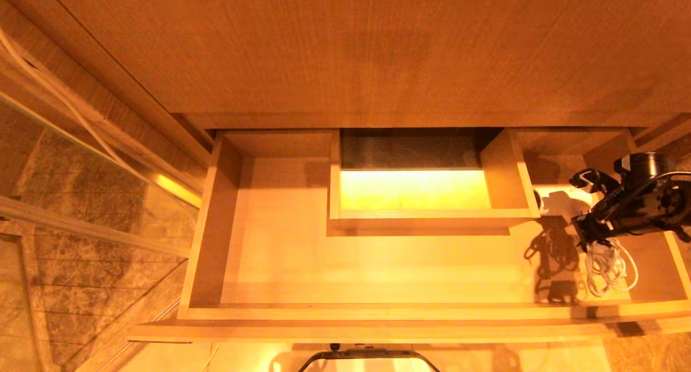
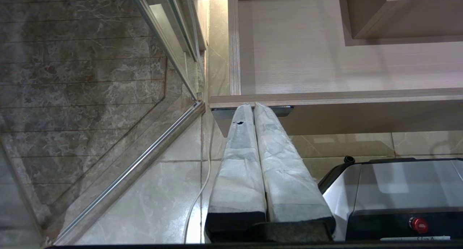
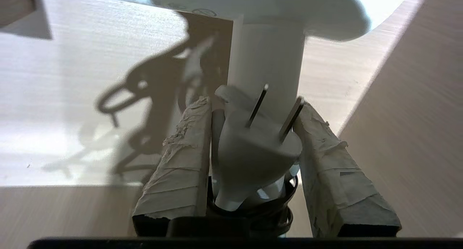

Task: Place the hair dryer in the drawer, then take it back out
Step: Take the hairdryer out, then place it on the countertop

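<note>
The drawer [image 1: 205, 242] stands pulled out under the wooden countertop [image 1: 378, 53]. At its right end my right gripper [image 1: 580, 207] is shut on the white hair dryer [image 1: 559, 202]. In the right wrist view the taped fingers [image 3: 181, 151] press on both sides of the short handle [image 3: 266, 54] and the white two-pin plug [image 3: 253, 147], with the barrel beyond them. The bundled pale cord [image 1: 607, 264] hangs below the gripper and throws a looped shadow on the drawer floor [image 3: 54, 97]. My left gripper [image 2: 255, 106] is shut and holds nothing, parked just below the drawer's front edge [image 2: 325, 99].
A boxed rectangular cut-out [image 1: 415, 194] rises in the middle back of the drawer, close to the left of the hair dryer. The drawer's right wall [image 3: 416, 115] is near the gripper. A glass partition [image 1: 81, 199] and tiled floor lie to the left. My base [image 2: 398, 191] sits under the drawer front.
</note>
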{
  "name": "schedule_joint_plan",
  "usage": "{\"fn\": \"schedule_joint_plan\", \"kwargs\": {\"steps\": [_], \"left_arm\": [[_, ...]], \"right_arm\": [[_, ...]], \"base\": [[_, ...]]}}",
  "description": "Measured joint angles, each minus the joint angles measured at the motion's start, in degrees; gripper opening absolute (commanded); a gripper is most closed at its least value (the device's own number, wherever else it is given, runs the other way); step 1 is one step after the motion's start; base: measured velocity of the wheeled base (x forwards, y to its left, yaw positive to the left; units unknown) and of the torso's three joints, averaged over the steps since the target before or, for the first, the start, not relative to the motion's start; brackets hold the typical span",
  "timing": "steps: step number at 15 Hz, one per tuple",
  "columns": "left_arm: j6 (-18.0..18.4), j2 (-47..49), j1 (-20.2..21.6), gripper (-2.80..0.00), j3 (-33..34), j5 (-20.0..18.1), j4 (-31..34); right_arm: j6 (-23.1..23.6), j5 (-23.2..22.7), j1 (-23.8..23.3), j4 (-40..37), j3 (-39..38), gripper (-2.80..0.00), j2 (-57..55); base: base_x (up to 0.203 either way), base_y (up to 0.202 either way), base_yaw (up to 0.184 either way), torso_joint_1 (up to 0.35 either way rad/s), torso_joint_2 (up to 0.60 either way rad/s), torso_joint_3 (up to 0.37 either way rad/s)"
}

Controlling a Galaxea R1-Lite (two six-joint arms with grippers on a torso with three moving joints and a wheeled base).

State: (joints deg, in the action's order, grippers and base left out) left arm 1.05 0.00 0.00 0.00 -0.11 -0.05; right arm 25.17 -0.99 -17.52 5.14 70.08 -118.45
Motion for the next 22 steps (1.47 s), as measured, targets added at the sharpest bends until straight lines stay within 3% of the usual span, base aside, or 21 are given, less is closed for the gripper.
{"fn": "schedule_joint_plan", "kwargs": {"steps": [11,22], "left_arm": [[0.0,0.0,0.0,-2.8,0.0,0.01,-0.02],[0.0,0.0,0.0,-2.8,0.0,0.01,0.0]], "right_arm": [[-0.01,-0.17,-2.06,-6.07,-4.41,-2.8,11.75],[0.05,0.24,-4.27,-12.64,-15.15,-2.8,34.52]], "base": [[0.0,0.0,0.0,0.0,0.0,0.0],[0.0,0.0,0.0,0.0,0.0,0.0]]}}
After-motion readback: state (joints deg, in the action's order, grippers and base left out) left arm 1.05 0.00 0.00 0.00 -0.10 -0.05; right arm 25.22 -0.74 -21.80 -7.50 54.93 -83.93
